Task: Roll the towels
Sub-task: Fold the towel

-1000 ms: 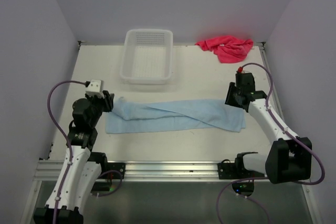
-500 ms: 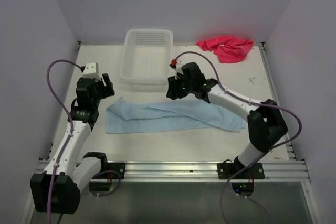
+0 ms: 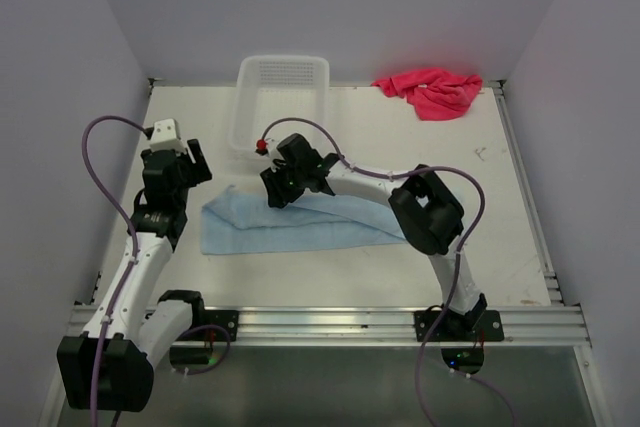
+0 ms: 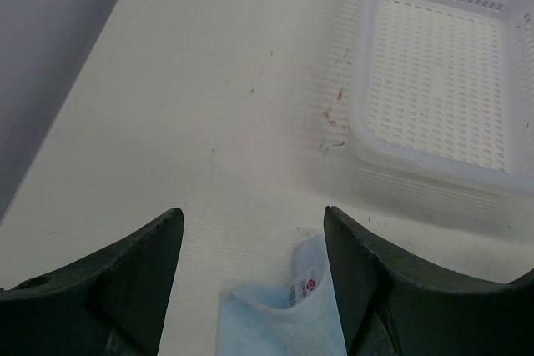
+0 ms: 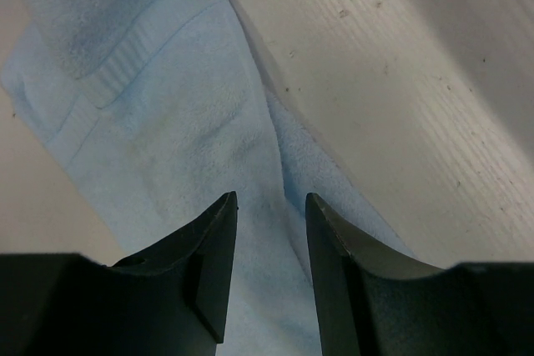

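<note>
The blue towel (image 3: 300, 230) is soft terry cloth with a ribbed band near the hem. It lies long and folded on the pale bench (image 3: 480, 207), in front of the white plastic basket (image 3: 282, 107) with perforated walls. A pink towel (image 3: 432, 90) is crumpled at the far right corner. The right claw (image 5: 269, 206) is partly open and is closing on a raised fold of the blue towel. The left claw (image 4: 250, 227) is spread wide and holds nothing, above the towel's left corner.
</note>
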Available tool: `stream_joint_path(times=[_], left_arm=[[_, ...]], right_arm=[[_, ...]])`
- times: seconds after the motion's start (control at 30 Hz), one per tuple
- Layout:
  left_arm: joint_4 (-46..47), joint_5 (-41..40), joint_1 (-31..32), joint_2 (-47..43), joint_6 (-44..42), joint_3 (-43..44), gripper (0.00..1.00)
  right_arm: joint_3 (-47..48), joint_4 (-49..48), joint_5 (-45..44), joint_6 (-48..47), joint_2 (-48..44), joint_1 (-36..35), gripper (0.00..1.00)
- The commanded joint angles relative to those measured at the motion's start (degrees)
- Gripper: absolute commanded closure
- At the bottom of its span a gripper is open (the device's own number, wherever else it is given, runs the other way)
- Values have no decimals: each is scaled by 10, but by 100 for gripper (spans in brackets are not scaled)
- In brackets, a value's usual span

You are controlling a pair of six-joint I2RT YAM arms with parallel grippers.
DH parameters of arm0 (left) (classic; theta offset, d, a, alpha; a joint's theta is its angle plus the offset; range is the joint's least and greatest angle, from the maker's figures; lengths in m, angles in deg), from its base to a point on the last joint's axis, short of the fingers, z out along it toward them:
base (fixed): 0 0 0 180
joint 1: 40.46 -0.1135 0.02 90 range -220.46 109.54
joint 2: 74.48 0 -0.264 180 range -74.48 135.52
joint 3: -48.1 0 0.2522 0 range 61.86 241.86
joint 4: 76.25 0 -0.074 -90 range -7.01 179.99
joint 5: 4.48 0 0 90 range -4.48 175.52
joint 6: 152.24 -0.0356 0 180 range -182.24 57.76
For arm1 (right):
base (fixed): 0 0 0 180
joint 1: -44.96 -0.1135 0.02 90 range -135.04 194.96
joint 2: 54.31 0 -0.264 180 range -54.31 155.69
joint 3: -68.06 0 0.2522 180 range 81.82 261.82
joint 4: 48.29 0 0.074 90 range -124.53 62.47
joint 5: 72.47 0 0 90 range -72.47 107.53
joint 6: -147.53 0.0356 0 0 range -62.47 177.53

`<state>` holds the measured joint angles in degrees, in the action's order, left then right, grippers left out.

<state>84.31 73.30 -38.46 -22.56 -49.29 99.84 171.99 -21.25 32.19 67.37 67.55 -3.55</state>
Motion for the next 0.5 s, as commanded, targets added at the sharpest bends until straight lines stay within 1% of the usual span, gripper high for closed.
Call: stream_joint_path(times=[0.0, 0.1, 0.13, 0.2, 0.23, 0.3, 0.33, 0.4, 0.47], left_arm=[[6, 11, -4, 6, 12, 25, 28], [5, 25, -7, 12, 14, 28, 28], [5, 30, -8, 11, 15, 28, 28], [5, 32, -9, 11, 15, 28, 28], [5, 32, -9, 10, 15, 28, 28], [6, 33, -10, 7, 16, 27, 28], [6, 34, -10, 7, 16, 27, 28], [5, 36, -11, 8, 16, 27, 28], [2, 38, -12, 7, 17, 27, 28]], right_arm=[[40, 14, 4, -22, 11, -6, 58], [56, 31, -11, -30, 28, -11, 60], [58, 32, -16, -32, 31, -13, 62], [57, 30, -24, -33, 30, -16, 70], [55, 28, -27, -32, 25, -17, 76], [41, 16, -33, -33, 15, -20, 82], [35, 12, -34, -34, 8, -20, 89], [17, 0, -31, -40, -12, -27, 97], [2, -7, -31, -50, -26, -36, 100]])
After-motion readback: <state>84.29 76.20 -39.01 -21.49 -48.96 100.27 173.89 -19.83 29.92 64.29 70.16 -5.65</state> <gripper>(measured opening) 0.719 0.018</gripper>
